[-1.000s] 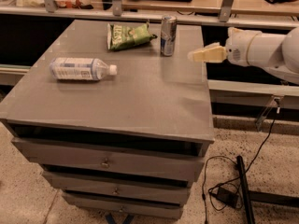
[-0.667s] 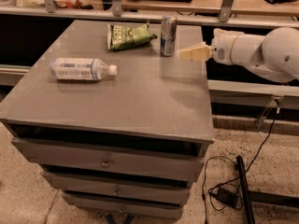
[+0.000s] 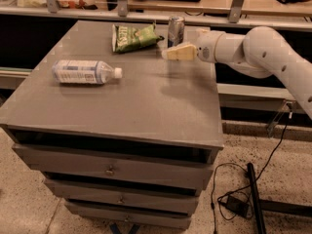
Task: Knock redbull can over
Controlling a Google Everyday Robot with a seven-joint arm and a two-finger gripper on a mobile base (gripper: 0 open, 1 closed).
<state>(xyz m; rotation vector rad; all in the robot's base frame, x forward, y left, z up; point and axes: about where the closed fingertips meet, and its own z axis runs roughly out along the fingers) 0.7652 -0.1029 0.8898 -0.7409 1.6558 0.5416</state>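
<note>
The redbull can (image 3: 175, 29) stands upright near the back edge of the grey cabinet top (image 3: 126, 96), right of the middle. My gripper (image 3: 166, 54) reaches in from the right on a white arm (image 3: 253, 48). Its cream fingers (image 3: 178, 52) point left, and they lie just in front of the can's lower half and cover its base. I cannot tell whether they touch the can.
A green snack bag (image 3: 132, 36) lies just left of the can. A clear water bottle (image 3: 84, 72) with a white cap lies on its side at the left. A railing and shelf run behind the cabinet. Cables (image 3: 239, 199) lie on the floor at the right.
My gripper has moved left along the back of the cabinet top, from right of the can to directly in front of it. The can still stands upright.
</note>
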